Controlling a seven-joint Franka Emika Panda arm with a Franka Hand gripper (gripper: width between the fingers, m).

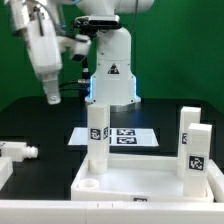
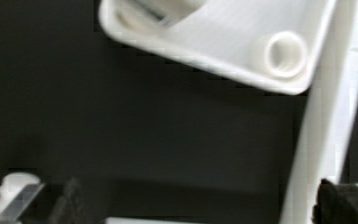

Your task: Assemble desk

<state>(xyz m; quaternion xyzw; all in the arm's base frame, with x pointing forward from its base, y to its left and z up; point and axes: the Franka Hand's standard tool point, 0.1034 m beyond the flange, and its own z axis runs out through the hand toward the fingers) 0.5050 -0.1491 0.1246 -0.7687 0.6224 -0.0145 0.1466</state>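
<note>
Black table holds tabletop below raised claw.

No legible text, brand or number is showing: only a black triangular warning sign on the robot base and black-and-white square tags on the desk legs and the marker board are presenting, their patterns unreadable.

Black table, flat white marker board with black square tags, green backdrop behind
</note>
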